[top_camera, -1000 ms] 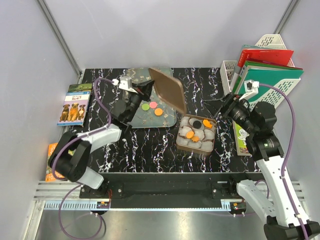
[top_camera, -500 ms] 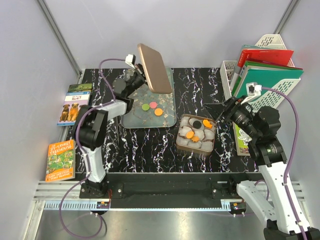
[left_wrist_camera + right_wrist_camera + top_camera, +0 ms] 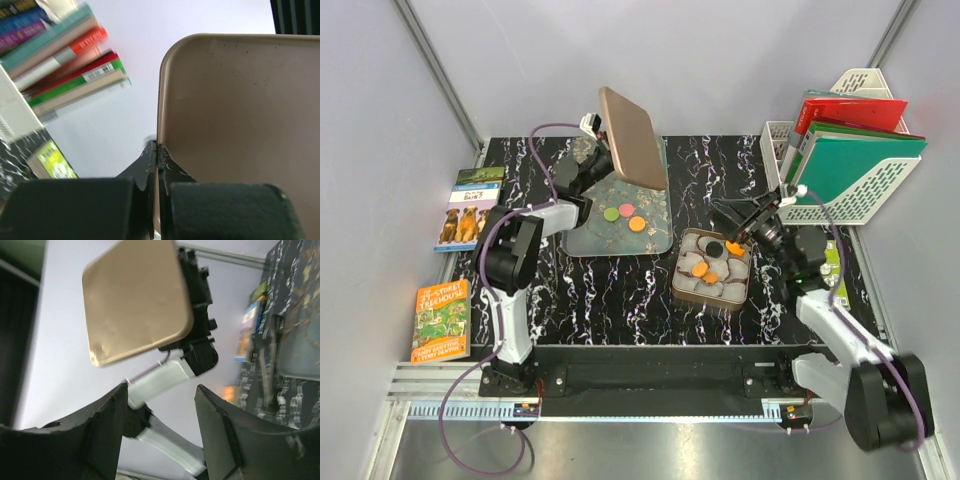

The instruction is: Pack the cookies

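Rose-gold tin lid point(image 3: 633, 137) is held up in the air over the far side of the black marbled worktop point(image 3: 570, 290), tilted on its edge. The left hand point(image 3: 157, 150) grips it. In the left wrist view the two fingers are pinched tight on the lid's rim, with no gap between them. The right hand point(image 3: 160, 395) is partly open and holds nothing. From above it hangs high over the far right corner of the square tin point(image 3: 677, 278); it does not touch the tin.

Seven cookies point(image 3: 637, 224) can be counted. Three lie close together on a grey-green tray point(image 3: 590, 240) below the raised lid: one green point(image 3: 611, 213), one pink point(image 3: 627, 209) and one orange. Four lie inside the tin, on pale crinkled wrappers point(image 3: 725, 290). They are one dark brown cookie point(image 3: 715, 247) and three orange ones. One orange cookie sits beside the dark one, partly under the right hand. The other two sit touching near the tin's left side point(image 3: 700, 269).

Two picture books lie flat at the left edge: a dog book point(image 3: 468, 208) and a treehouse book point(image 3: 441, 318). A white rack point(image 3: 865, 170) of upright books stands at the far right.
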`<state>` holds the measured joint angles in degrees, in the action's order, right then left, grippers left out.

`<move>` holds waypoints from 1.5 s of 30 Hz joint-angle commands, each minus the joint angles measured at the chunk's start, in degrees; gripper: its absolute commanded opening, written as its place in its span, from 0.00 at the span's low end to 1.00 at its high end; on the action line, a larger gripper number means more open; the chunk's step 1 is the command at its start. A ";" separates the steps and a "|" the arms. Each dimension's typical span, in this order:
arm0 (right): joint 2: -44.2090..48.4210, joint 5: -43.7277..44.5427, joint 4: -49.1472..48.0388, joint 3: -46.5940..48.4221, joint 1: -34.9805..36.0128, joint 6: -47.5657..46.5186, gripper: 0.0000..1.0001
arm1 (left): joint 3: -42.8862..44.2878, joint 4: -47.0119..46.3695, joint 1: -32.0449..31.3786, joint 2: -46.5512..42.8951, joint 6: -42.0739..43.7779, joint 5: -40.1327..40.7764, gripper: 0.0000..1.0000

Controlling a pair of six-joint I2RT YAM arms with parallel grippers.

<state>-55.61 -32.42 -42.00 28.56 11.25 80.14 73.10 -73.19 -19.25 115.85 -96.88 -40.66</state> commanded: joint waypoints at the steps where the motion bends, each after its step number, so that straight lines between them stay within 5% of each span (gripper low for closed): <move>1: -7.65 6.05 -37.71 -5.44 0.18 28.83 0.64 | -5.58 -22.26 -1.06 -6.07 13.10 10.68 0.00; 13: -9.16 6.41 -37.19 0.01 3.70 34.73 0.80 | -5.26 -22.35 -9.31 -6.96 38.43 22.38 0.00; 26: -7.84 3.95 -36.14 -4.65 3.52 36.76 0.80 | 5.90 -22.35 -8.88 -3.27 35.89 23.44 0.00; 45: -21.90 4.38 -45.44 2.47 3.70 40.45 0.75 | 12.51 -22.44 -13.27 0.16 33.78 20.27 0.00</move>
<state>-74.74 -29.39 -75.35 28.21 14.63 114.32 83.88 -73.19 -32.23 116.97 -63.02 -19.75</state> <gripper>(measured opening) 0.766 0.005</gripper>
